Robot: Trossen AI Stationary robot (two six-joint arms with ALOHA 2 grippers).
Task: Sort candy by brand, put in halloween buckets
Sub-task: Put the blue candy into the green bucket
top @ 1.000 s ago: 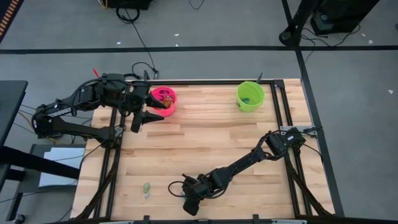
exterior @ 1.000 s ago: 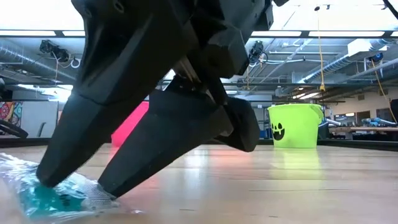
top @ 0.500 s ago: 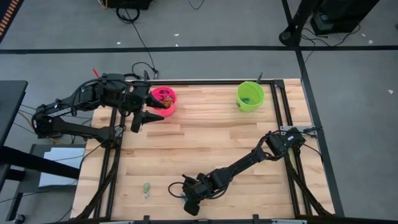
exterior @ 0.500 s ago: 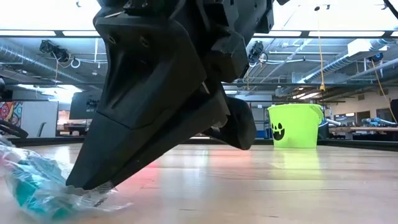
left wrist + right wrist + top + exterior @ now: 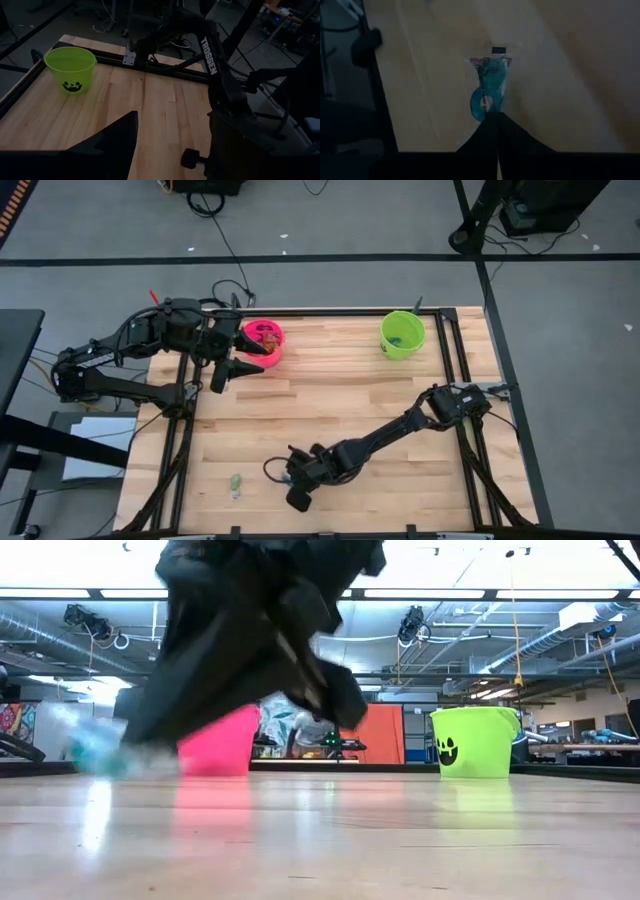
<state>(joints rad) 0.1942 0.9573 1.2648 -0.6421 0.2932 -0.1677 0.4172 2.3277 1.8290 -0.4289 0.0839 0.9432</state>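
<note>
**Inspector:** One teal candy (image 5: 489,92) is hanging from the right gripper (image 5: 283,473), whose jaws are closing together on just the tail of the wrapper. The piece is dangling clear of the table (image 5: 340,405), near the front edge.

**Observer:** What are you flagging as the risk?

**Inspector:** In my judgement, the hold is thin. Only a corner of film is pinched, so a fast swing could be shaking it loose, and a drop near the front edge could be sending it off the wood. The low view is showing the sweet blurred, so it is likely swinging.

**Observer:** And the route?

**Inspector:** The green bucket (image 5: 402,334) is standing at the far right corner, well apart from the gripper, with bare boards between. The pink bucket (image 5: 264,340) is sitting at the far left, and the left gripper (image 5: 252,358) is hovering just beside it, jaws standing apart, holding nothing. Crossing toward pink would be crowding that arm.

**Observer:** Anything left on the table?

**Inspector:** One small greenish piece (image 5: 236,482) is lying near the front left, close to the edge, with little margin for an approach.
</note>
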